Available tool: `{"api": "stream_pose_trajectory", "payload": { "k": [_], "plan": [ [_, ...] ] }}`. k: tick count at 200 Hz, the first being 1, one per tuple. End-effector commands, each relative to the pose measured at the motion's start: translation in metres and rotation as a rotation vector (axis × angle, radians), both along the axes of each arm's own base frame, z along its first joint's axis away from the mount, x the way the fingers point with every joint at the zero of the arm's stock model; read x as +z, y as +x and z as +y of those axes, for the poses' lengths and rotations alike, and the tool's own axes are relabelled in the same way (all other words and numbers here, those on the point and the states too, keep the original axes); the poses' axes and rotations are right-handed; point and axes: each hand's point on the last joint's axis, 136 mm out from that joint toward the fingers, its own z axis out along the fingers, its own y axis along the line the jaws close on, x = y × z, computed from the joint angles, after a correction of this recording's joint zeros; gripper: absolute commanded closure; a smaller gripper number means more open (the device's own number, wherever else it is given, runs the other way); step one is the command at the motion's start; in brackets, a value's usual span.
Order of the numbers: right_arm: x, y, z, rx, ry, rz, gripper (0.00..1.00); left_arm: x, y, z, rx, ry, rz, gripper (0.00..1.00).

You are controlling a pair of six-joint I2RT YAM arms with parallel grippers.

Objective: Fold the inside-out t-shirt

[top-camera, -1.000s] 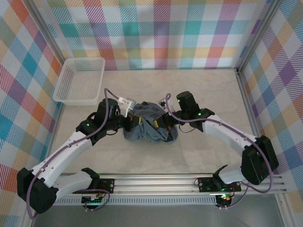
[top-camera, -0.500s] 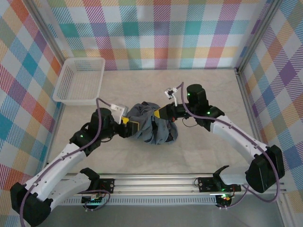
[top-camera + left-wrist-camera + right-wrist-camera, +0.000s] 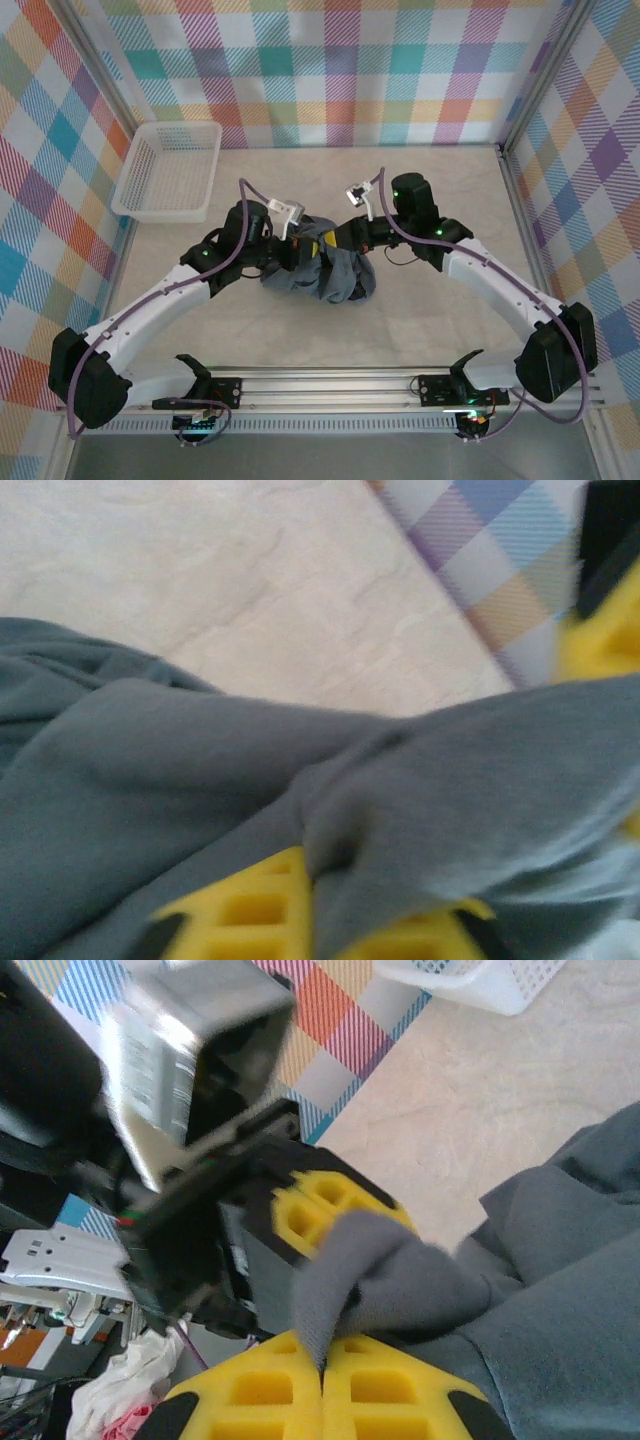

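Observation:
The inside-out t-shirt (image 3: 322,275) lies as a crumpled dark grey heap in the middle of the table. My left gripper (image 3: 304,244) sits over its middle, shut on a fold of the cloth. In the left wrist view the grey fabric (image 3: 200,780) runs down between the yellow fingers (image 3: 250,910). My right gripper (image 3: 335,240) is close beside it, facing it, also shut on a pinch of shirt. Seen from the right wrist, a fold of the shirt (image 3: 400,1270) is caught between my closed yellow pads (image 3: 270,1390), with the left gripper's fingers (image 3: 320,1205) just beyond.
A white lattice basket (image 3: 170,170) stands at the back left, apart from the shirt; its corner also appears in the right wrist view (image 3: 480,980). Checked walls enclose the table on three sides. Bare tabletop (image 3: 450,330) surrounds the heap.
The left gripper opened, shifted a little toward the shirt's middle and shut there on the cloth. The right gripper kept its grip and rose.

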Motion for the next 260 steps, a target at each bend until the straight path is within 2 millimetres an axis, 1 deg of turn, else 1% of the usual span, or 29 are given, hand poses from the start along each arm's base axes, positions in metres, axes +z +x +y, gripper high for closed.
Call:
{"api": "stream_pose_trajectory", "payload": {
  "k": [1,10,17,30,47,60,64,69,80,95,112,118,130,139,148,155,162,177,185,197,209,216,220,229,235,241,246,251,260],
  "plan": [
    [-0.034,0.017,-0.017,-0.031,-0.045,0.069,0.89,0.095,-0.005,-0.020,-0.100,-0.350,-0.031,1.00],
    [-0.059,0.033,-0.030,-0.087,-0.065,0.122,0.88,0.109,-0.011,-0.025,-0.142,-0.401,-0.015,1.00],
    [-0.073,0.042,-0.036,-0.098,-0.078,0.155,0.87,0.115,-0.013,-0.026,-0.155,-0.422,-0.009,1.00],
    [-0.082,0.049,-0.039,-0.100,-0.108,0.181,0.83,0.116,-0.016,-0.025,-0.161,-0.417,0.000,1.00],
    [-0.068,0.051,-0.039,-0.114,-0.084,0.148,0.79,0.102,-0.015,-0.024,-0.154,-0.364,0.031,1.00],
    [-0.060,0.053,-0.048,-0.176,-0.095,0.109,0.68,0.090,-0.012,-0.025,-0.144,-0.341,0.054,1.00],
    [-0.061,0.054,-0.052,-0.209,-0.113,0.104,0.65,0.088,-0.011,-0.025,-0.139,-0.337,0.059,1.00],
    [-0.063,0.056,-0.059,-0.252,-0.140,0.101,0.63,0.084,-0.009,-0.026,-0.135,-0.331,0.066,1.00],
    [-0.063,0.052,-0.070,-0.309,-0.180,0.088,0.62,0.077,-0.005,-0.026,-0.121,-0.317,0.078,1.00],
    [-0.052,0.041,-0.081,-0.369,-0.172,0.066,0.62,0.063,0.002,-0.025,-0.087,-0.277,0.101,1.00],
    [-0.041,0.035,-0.108,-0.539,-0.178,0.000,0.62,0.050,0.008,-0.025,-0.065,-0.231,0.125,1.00],
    [-0.035,0.031,-0.113,-0.571,-0.176,-0.038,0.63,0.048,0.009,-0.025,-0.065,-0.224,0.130,1.00],
    [-0.022,0.019,-0.110,-0.567,-0.184,-0.116,0.64,0.044,0.012,-0.027,-0.067,-0.216,0.139,1.00],
    [-0.017,0.009,-0.099,-0.532,-0.216,-0.162,0.64,0.042,0.014,-0.028,-0.061,-0.212,0.147,1.00],
    [-0.020,0.003,-0.090,-0.510,-0.292,-0.198,0.62,0.039,0.016,-0.029,-0.058,-0.209,0.154,1.00],
    [-0.024,0.002,-0.084,-0.504,-0.362,-0.231,0.57,0.039,0.017,-0.030,-0.060,-0.209,0.156,1.00],
    [-0.031,0.007,-0.084,-0.519,-0.431,-0.254,0.49,0.039,0.018,-0.031,-0.064,-0.210,0.157,1.00],
    [-0.049,0.031,-0.098,-0.644,-0.556,-0.264,0.36,0.040,0.018,-0.032,-0.065,-0.214,0.157,1.00],
    [-0.054,0.041,-0.098,-0.663,-0.589,-0.290,0.34,0.040,0.017,-0.032,-0.065,-0.212,0.161,1.00],
    [-0.061,0.050,-0.083,-0.610,-0.591,-0.318,0.33,0.042,0.016,-0.030,-0.065,-0.212,0.158,1.00],
    [-0.072,0.048,-0.056,-0.480,-0.565,-0.292,0.36,0.046,0.014,-0.029,-0.065,-0.212,0.149,1.00],
    [-0.075,0.043,-0.041,-0.407,-0.534,-0.247,0.41,0.046,0.013,-0.028,-0.064,-0.204,0.143,1.00],
    [-0.074,0.041,-0.034,-0.375,-0.511,-0.220,0.50,0.045,0.013,-0.026,-0.060,-0.192,0.139,1.00],
    [-0.065,0.031,-0.018,-0.287,-0.432,-0.180,0.80,0.041,0.015,-0.020,-0.038,-0.148,0.125,1.00],
    [-0.054,0.022,-0.008,-0.228,-0.359,-0.165,0.94,0.037,0.018,-0.013,-0.014,-0.108,0.103,1.00],
    [-0.039,0.011,0.000,-0.167,-0.275,-0.158,1.00,0.021,0.018,-0.003,0.015,-0.030,0.108,1.00],
    [-0.026,-0.001,0.005,-0.103,-0.194,-0.149,1.00,0.008,0.023,0.009,0.059,0.041,0.092,1.00],
    [-0.012,-0.012,0.009,-0.046,-0.116,-0.144,1.00,-0.008,0.029,0.022,0.108,0.116,0.090,1.00],
    [0.006,-0.028,0.009,0.035,-0.007,-0.126,1.00,-0.039,0.042,0.049,0.205,0.236,0.103,1.00]
  ]
}}
